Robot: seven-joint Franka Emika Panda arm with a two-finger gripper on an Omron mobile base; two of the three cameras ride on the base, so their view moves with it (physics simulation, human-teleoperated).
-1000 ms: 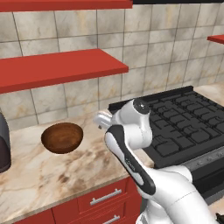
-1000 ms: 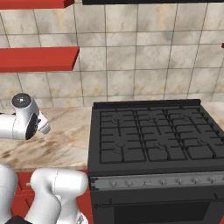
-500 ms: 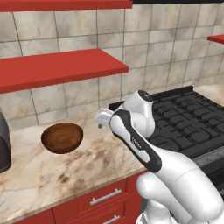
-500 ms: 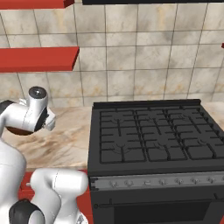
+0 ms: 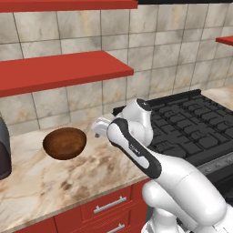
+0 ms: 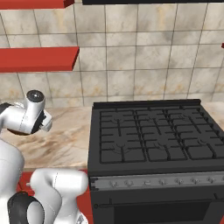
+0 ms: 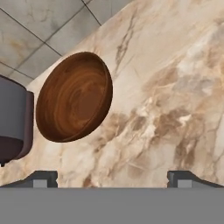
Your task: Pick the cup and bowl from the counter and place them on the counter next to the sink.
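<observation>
The bowl (image 5: 64, 143) is dark brown and wood-like, and it rests on the marbled counter (image 5: 45, 182) left of the stove. My gripper (image 5: 96, 129) hovers just right of the bowl and a little above the stone, pointing towards it. In the hand view the bowl (image 7: 74, 98) lies upper left, ahead of the gripper (image 7: 112, 179). The two fingertips (image 7: 41, 178) stand far apart with only bare counter (image 7: 175, 87) between them, so it is open and holds nothing. The cup and the sink are out of view.
A dark grey appliance (image 5: 2, 150) stands at the counter's left end, close beside the bowl (image 7: 13, 118). The black gas stove (image 5: 191, 127) borders the counter on the right (image 6: 153, 135). A red shelf (image 5: 63, 70) hangs on the tiled wall above the bowl.
The arm has straightened upward and its elbow has swung right, while the hand has edged left towards the bowl. The bowl has not moved and the jaws have stayed open.
</observation>
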